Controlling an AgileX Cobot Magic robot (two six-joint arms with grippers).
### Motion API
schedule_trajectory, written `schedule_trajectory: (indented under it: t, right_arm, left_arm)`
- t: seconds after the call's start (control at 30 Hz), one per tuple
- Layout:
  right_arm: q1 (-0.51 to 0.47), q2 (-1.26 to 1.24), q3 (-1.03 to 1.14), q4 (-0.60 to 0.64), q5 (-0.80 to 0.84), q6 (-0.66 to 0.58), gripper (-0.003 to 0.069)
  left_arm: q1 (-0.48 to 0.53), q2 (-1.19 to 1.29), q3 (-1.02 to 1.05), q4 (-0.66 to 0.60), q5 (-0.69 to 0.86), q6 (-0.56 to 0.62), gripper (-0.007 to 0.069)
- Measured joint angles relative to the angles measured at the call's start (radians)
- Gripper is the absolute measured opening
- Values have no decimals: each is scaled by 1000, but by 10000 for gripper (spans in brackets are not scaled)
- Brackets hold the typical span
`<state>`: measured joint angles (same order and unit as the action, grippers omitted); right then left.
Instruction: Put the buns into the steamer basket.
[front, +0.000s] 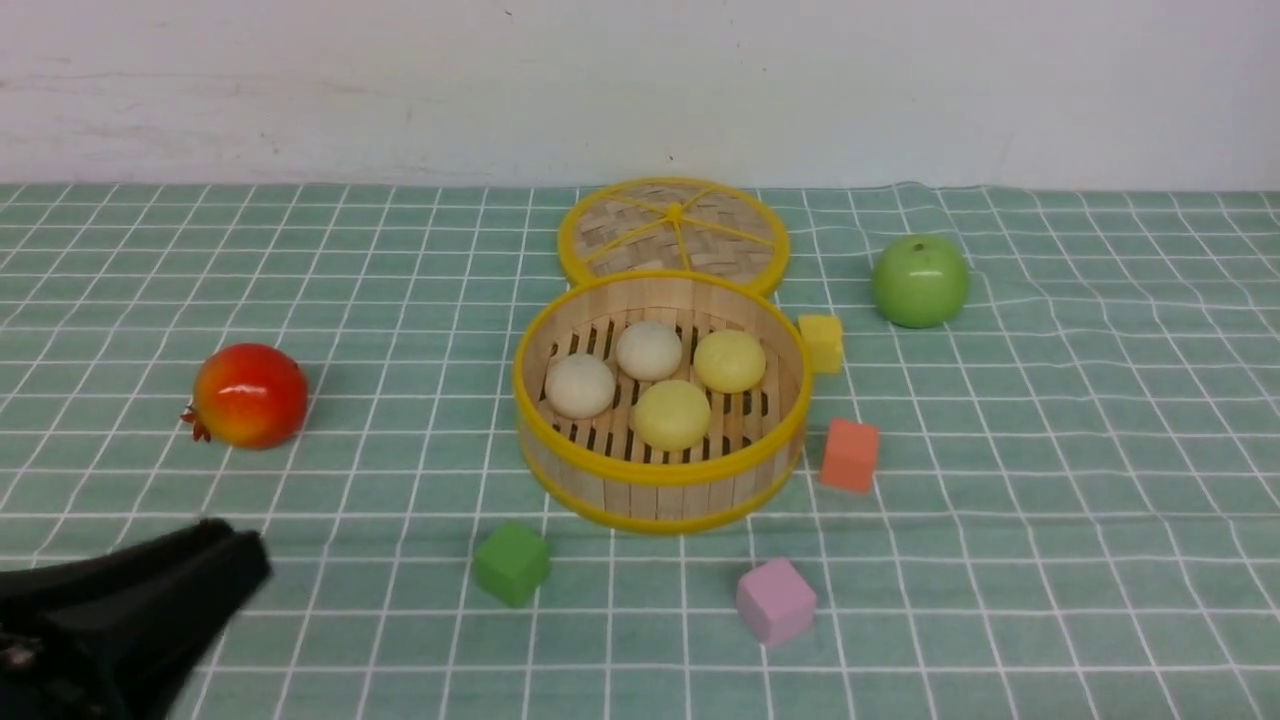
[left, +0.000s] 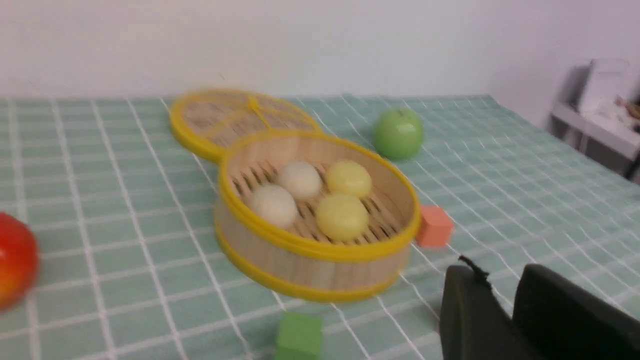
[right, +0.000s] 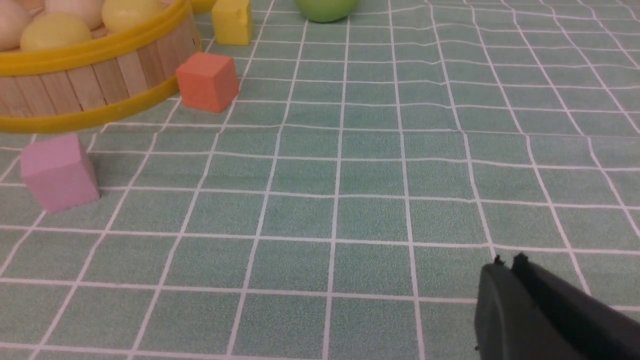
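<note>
Front view: all four buns in the basket

Front view – steamer basket (front: 662, 478) sits mid-desk on the green checked cloth (front: 1050, 520). Inside, on the slatted floor: two cream buns (front: 580, 386) toward the robot's left and rear, two pale yellow buns (front: 672, 414) toward its right and front, packed close together.

Woven lid (front: 673, 232) lies flat behind the basket, its near edge hidden by the basket rim.

Yellow cube (front: 822, 342) just beside the basket wall on the right; orange cube (front: 850, 455) near the wall, further forward. Green cube (front: 511, 563) and pink cube (front: 776, 601) in front, apart from it. Pomegranate (front: 249, 394) well off to the left, green apple (front: 920, 281) far right.

Left gripper (front: 235, 560) raised at the near-left corner, clear of everything. Left wrist view: jaws slightly apart, nothing between them.

Right wrist view: right gripper (right: 507, 265) over bare cloth, jaws pressed together, empty
</note>
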<state>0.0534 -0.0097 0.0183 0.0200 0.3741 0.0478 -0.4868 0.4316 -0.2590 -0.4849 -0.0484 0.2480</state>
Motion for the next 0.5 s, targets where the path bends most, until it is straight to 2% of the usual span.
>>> schedule_trajectory:
  t: [0.1, 0.13, 0.33, 0.5]
  right_arm:
    - [0, 0, 0, 0, 0, 0, 21]
    - [0, 0, 0, 0, 0, 0, 21]
    - [0, 0, 0, 0, 0, 0, 29]
    - [0, -1, 0, -2, 0, 0, 31]
  left_arm:
    - [94, -78, 31, 61, 26, -80, 36]
    - [155, -129, 56, 139, 63, -117, -9]
    - [358, -375, 215, 410, 271, -319, -14]
    - [382, -441, 287, 468, 417, -461, -14]
